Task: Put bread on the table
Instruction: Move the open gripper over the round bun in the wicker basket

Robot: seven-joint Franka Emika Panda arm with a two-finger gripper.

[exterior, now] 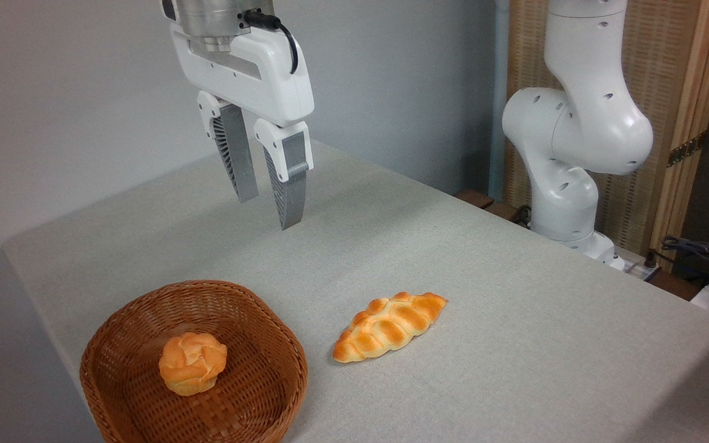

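Bread (192,363) sits in the wicker basket (114,344), near the middle, clear of the walls. Your end effector (266,203) hangs high above the counter (514,344), fingers apart, nothing held. The bun looks light and probably soft or squashy, so pinch across its paler lower sides, not the knotted top, with gentle force. The braided loaf (389,326) already lies on the counter; ignore it.

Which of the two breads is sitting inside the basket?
The small round knotted bun sits inside the wicker basket. The longer braided loaf lies outside it on the table cloth.
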